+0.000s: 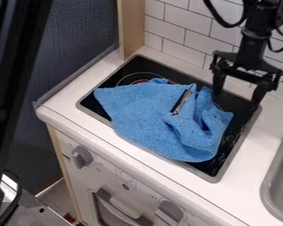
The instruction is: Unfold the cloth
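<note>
- The gripper [236,100] hangs over the rear, sink-side part of the hob [132,67], with its two fingers standing wide apart. I see nothing held between them.
- Just beside the finger farther from the sink lies the bunched part of the cloth [194,128]; whether they touch, I cannot tell. If the fingers close here on several layers together, the fold will probably be lifted as one bundle and will not open.
- If the gripper goes down too far, a fingertip could press against the hob, because the cloth seems thin at its edge there.
- A little farther from the gripper, the striped label [180,101] lies on the cloth next to the folds. A grip on it alone may slip, in my judgement, or turn the cloth without unfolding it.
- Well apart from the gripper, the flatter part of the cloth reaches across the hob. Nothing visible weighs it down, so a sideways pull may drag the whole cloth, with the fold inside.
- Beyond the hob's front edge are the counter's front and the knob [82,156]. A long pull that way could leave the cloth hanging over.
</note>
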